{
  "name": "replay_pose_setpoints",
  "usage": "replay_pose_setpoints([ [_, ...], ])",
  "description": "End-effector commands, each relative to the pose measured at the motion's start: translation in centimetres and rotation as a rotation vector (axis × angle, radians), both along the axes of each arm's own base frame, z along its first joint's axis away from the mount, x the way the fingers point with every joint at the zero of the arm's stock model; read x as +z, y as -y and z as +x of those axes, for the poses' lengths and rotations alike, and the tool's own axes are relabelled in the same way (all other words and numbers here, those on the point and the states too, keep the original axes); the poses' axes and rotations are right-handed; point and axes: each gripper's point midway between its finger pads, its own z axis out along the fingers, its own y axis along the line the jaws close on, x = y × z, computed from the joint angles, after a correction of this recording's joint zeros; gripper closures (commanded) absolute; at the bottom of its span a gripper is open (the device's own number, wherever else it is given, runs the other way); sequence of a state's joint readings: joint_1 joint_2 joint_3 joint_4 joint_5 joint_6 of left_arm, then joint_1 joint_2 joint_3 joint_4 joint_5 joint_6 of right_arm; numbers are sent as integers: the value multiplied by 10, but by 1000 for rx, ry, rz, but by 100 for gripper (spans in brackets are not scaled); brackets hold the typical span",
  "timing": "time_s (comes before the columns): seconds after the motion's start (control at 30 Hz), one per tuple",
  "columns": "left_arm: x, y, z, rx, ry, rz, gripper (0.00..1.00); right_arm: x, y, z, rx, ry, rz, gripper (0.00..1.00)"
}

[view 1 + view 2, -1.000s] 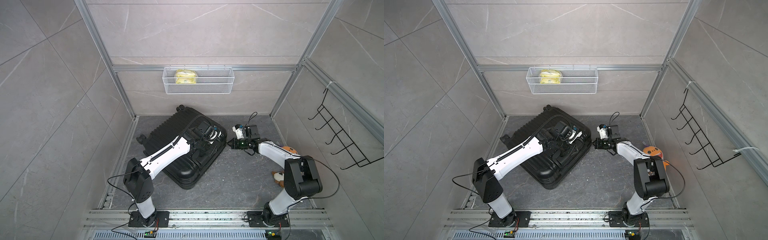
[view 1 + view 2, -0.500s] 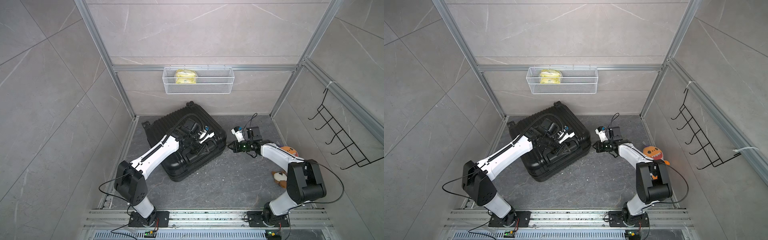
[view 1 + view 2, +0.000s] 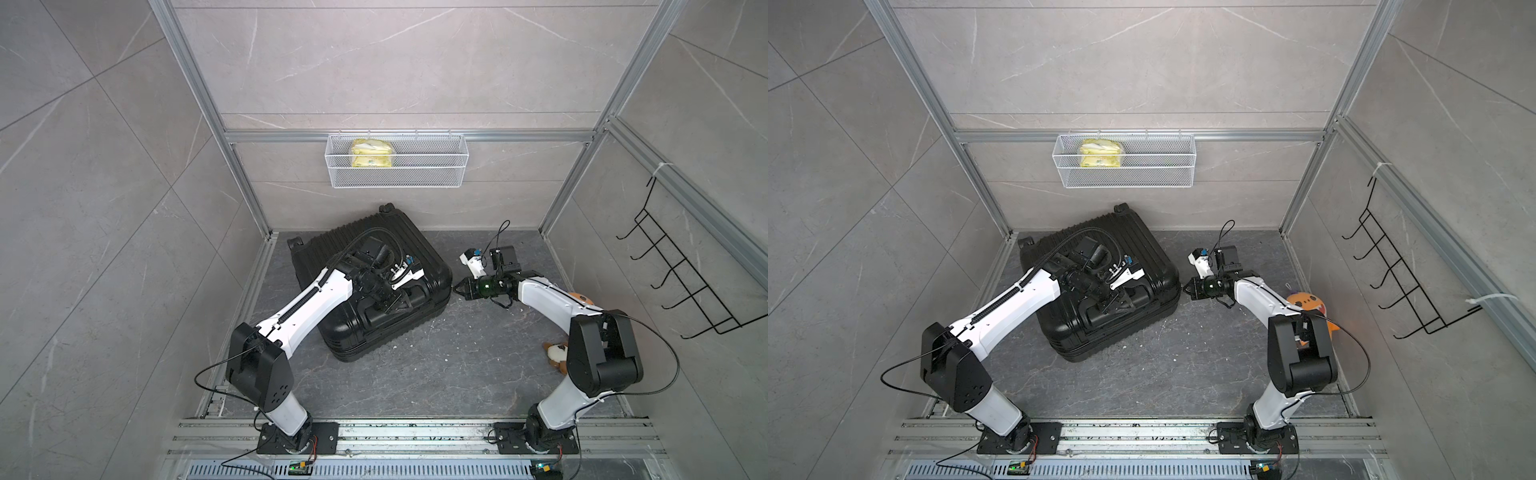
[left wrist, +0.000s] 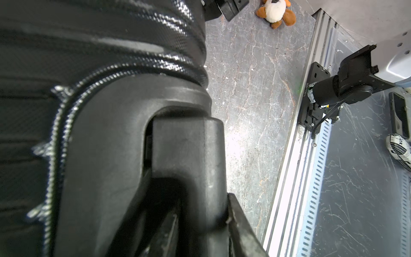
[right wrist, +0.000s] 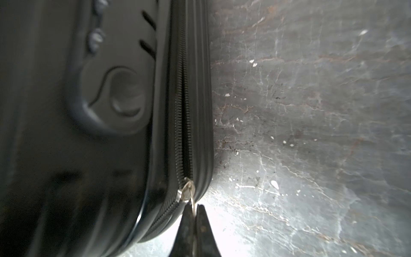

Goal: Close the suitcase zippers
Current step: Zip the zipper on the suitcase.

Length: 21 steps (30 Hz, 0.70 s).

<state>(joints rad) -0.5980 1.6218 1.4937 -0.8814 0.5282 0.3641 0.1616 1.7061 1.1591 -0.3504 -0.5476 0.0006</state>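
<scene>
Clamping its moulded handle in the left gripper, we are swivelling the small black ribbed suitcase — the right gripper is pinching the silvery pull tab, probably zipping.

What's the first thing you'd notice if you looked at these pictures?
The big black suitcase lying flat on the grey floor. The left gripper clamps its handle on top, while the right gripper pinches a silvery pull tab at the corner. A yellow packet sits in the wall basket.
</scene>
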Motion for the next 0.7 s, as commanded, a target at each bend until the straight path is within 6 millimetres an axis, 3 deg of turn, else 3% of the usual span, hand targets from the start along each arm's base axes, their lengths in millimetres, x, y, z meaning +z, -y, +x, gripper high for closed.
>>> replay_pose_setpoints([
  [0.0, 41, -41, -99, -82, -297, -20, 100, -8, 101, 79, -379, 113, -304, 100],
  [0.13, 41, -40, -102, -90, -306, -26, 100, -6, 70, 99, -276, 127, -292, 100],
  [0.2, 41, -39, -103, -94, -310, -23, 100, -8, 65, 109, -271, 119, -311, 100],
  [0.33, 43, -38, -106, -105, -306, -26, 100, -12, 73, 122, -311, 84, -373, 100],
  [0.53, 44, -41, -106, -90, -284, -17, 100, -12, 97, 107, -402, 93, -436, 100],
  [0.6, 44, -41, -97, -51, -256, -4, 63, -13, 92, 95, -365, 91, -412, 100],
  [0.67, 49, -39, -90, -20, -225, -10, 48, -13, 85, 82, -337, 104, -377, 100],
])
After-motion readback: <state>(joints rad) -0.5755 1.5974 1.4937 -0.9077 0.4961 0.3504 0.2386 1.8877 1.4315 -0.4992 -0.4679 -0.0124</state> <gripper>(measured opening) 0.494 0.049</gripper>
